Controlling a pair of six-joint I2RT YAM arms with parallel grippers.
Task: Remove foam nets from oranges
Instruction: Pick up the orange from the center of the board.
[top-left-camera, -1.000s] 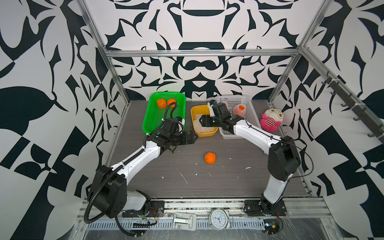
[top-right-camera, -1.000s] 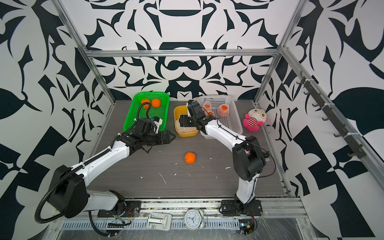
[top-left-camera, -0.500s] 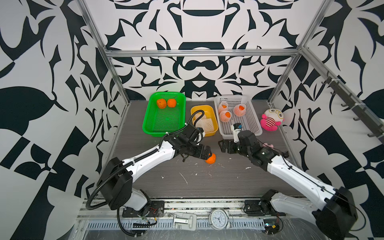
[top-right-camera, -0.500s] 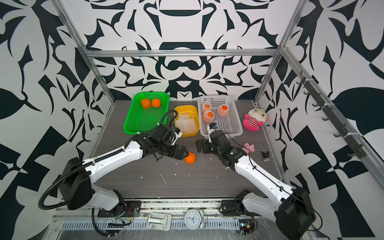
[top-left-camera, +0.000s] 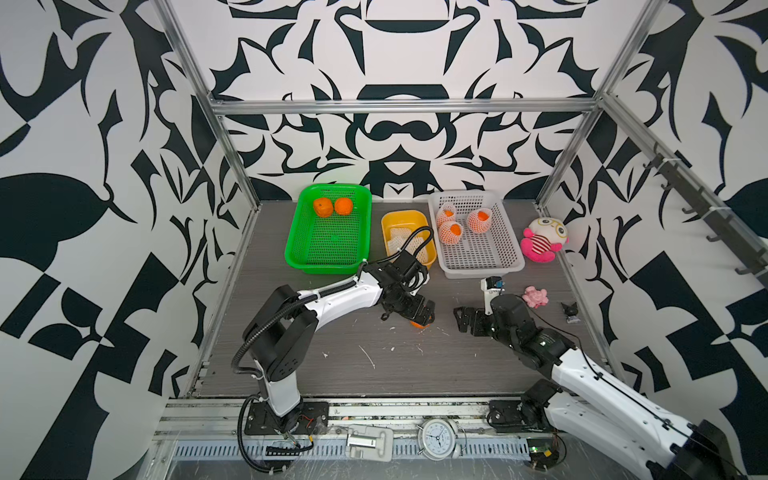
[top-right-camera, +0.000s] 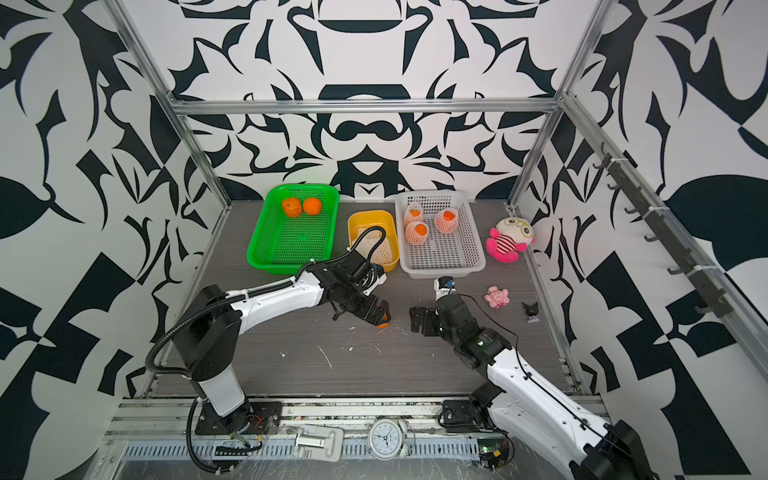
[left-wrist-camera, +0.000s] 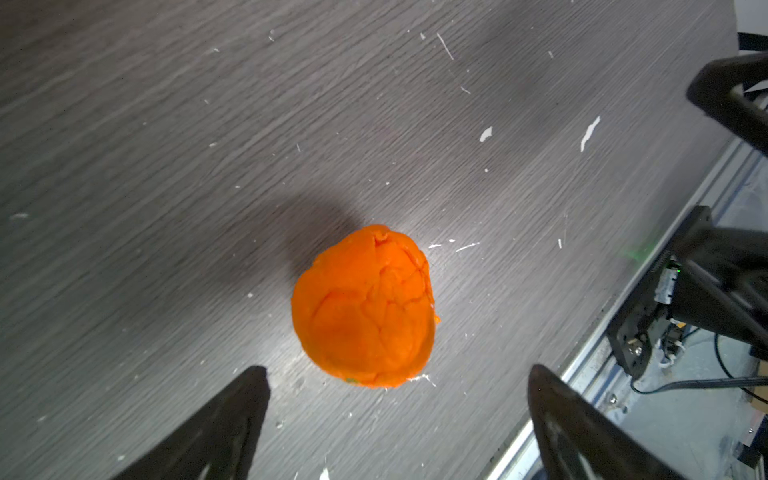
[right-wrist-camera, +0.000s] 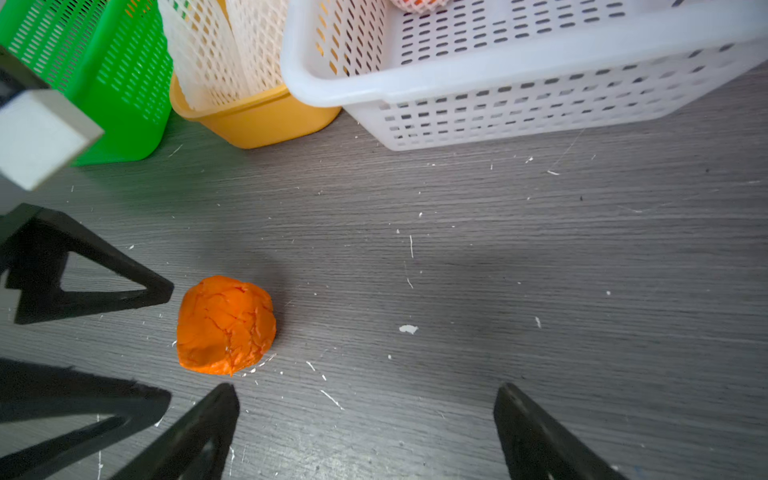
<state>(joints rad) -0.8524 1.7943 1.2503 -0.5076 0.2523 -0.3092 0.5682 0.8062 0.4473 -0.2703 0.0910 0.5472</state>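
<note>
Hovering over bare orange (left-wrist-camera: 363, 307) on table (left-wrist-camera: 166, 166) with left jaws spread wide; hanging just beside with right jaws equally spread, empty.

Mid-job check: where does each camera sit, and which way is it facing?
Top views: high at the front, looking down and back over the table; left arm with left gripper, right arm with right gripper show.
Left wrist: just above the bare orange, looking down; its own open fingertips show.
Right wrist: low, facing the white basket; own fingertips and the left gripper's fingers show.
Shared: both wrist views hold that orange.
</note>
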